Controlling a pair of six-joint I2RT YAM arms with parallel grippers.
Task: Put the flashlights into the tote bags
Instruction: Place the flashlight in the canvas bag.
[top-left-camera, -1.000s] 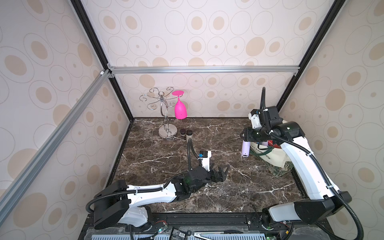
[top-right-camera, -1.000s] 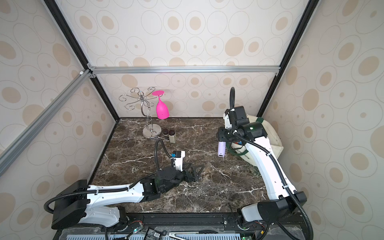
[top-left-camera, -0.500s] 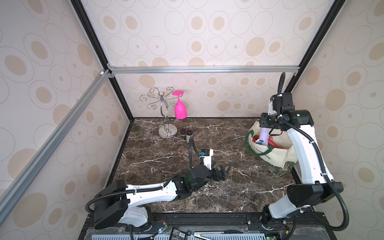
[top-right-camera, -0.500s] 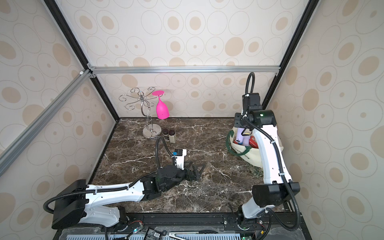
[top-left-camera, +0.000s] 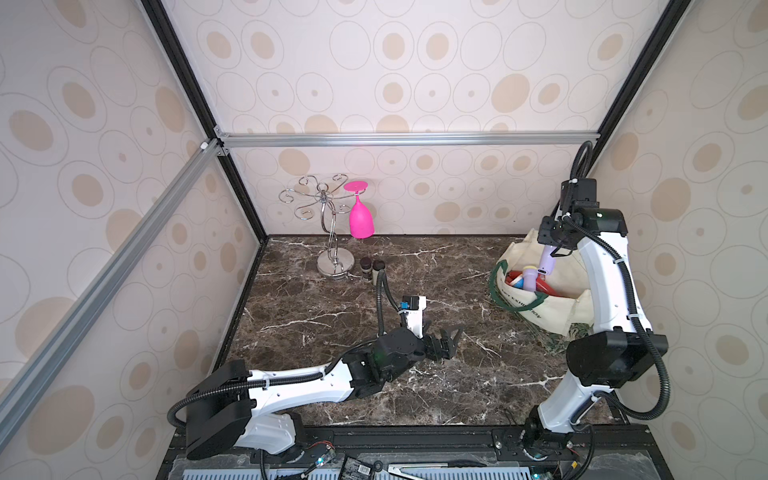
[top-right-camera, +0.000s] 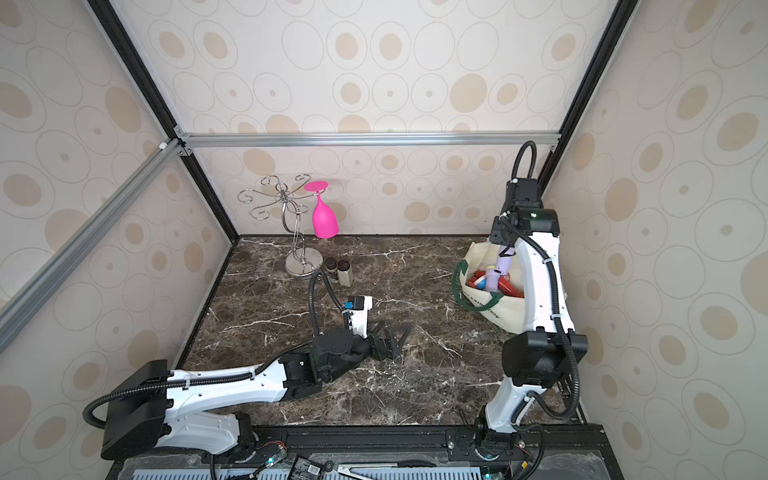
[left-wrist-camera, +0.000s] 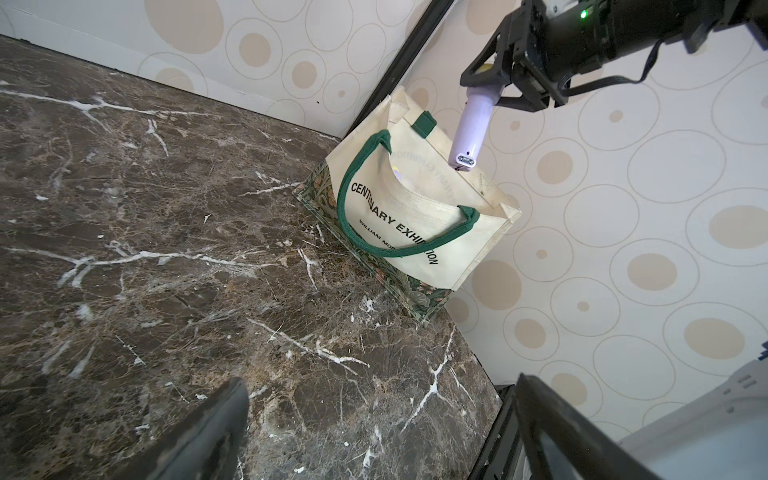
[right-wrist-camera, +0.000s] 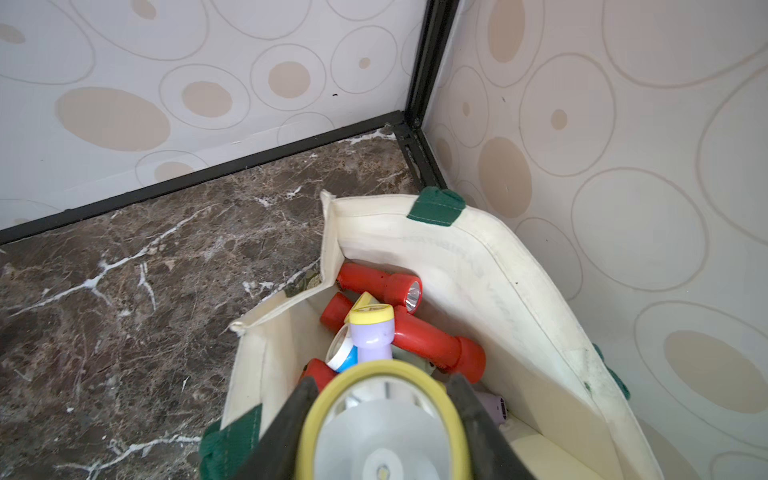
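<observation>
At the right of the frame in a top view, the right gripper (top-left-camera: 554, 246) is clamped on the yellow-ringed head of a lilac plastic flashlight (top-left-camera: 547, 264). It hangs tail down over the open mouth of the cream canvas tote bag with dark green strap handles (top-left-camera: 545, 312).

The main risk is the drop. Directly below stands a second lilac flashlight with a yellow head (right-wrist-camera: 371, 329), propped on red plastic flashlights (right-wrist-camera: 432, 337). A release from this height could strike that head, glance off and clear the sagging front wall (left-wrist-camera: 415, 208). The bag is soft, so lowering further could catch the rim or a green handle (left-wrist-camera: 365, 166) and fold the mouth shut.

The left gripper (top-left-camera: 450, 337), at lower centre, is spread wide and empty over the dark marble tabletop (top-left-camera: 332, 299), well apart from the bag.
</observation>
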